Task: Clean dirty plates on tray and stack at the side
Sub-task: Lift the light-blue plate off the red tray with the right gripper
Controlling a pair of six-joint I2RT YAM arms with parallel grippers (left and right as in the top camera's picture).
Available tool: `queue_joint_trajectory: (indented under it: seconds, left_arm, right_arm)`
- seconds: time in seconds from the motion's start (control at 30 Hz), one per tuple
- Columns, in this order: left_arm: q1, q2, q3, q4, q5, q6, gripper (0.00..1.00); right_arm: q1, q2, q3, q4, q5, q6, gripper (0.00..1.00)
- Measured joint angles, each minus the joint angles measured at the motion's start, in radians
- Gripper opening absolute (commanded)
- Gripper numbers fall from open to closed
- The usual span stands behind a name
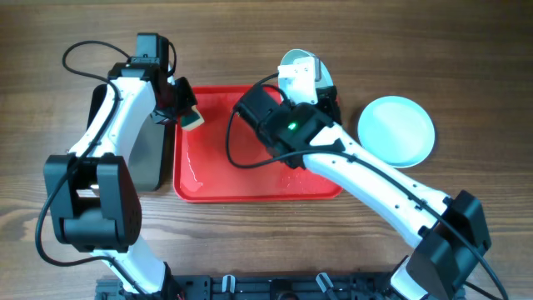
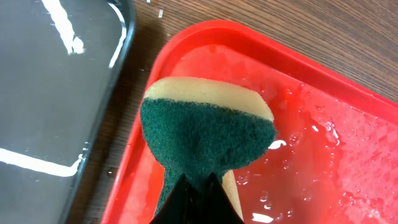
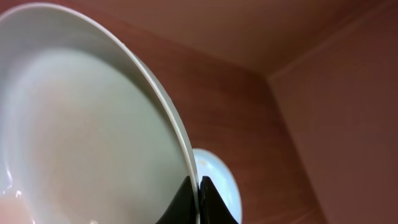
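Note:
The red tray [image 1: 258,187] lies mid-table, wet, with no plate lying flat on it. My right gripper [image 3: 199,194] is shut on the rim of a pale whitish plate [image 3: 81,124], held tilted on edge above the tray's back right corner [image 1: 291,60]. A pale turquoise plate [image 1: 396,129] lies on the table right of the tray and also shows in the right wrist view [image 3: 219,180]. A third plate is not in view. My left gripper [image 2: 199,186] is shut on a green-and-yellow sponge [image 2: 205,124] over the tray's back left corner [image 1: 193,118].
A dark metal tray [image 1: 146,158] with white smears lies just left of the red tray, also in the left wrist view [image 2: 50,93]. Water drops lie on the red tray's floor [image 2: 323,155]. My right arm reaches above the red tray.

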Motion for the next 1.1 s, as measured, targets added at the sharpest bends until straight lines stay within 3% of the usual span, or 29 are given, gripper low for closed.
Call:
queue_joint_trajectory:
  seconds: [0.5, 1.1]
  left_arm:
    - [-0.022, 0.000, 0.000, 0.010, -0.011, -0.003, 0.04]
    - [-0.022, 0.000, 0.000, 0.018, -0.011, -0.003, 0.04]
  right_arm:
    - [0.021, 0.000, 0.000, -0.035, 0.069, 0.000, 0.04]
    - [0.022, -0.055, 0.000, -0.046, -0.190, -0.021, 0.05]
